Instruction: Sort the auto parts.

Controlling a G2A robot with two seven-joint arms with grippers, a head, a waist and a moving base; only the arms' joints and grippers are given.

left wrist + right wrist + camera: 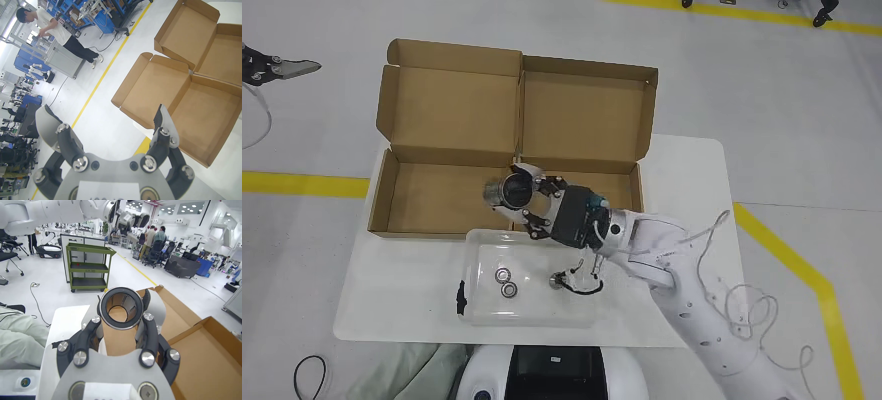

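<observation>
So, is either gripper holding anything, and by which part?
The right gripper holds a metal sleeve by its outer wall, fingers on opposite sides. The left gripper is open and empty.

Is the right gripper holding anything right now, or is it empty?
Holding: the right gripper is shut around a ring-shaped metal sleeve, above a cardboard box.

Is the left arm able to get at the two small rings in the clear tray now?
Probably yes, after a long move: the left gripper is open and empty, the tray looks open on top, and the rings lie clear of the right gripper, which holds a sleeve.
</observation>
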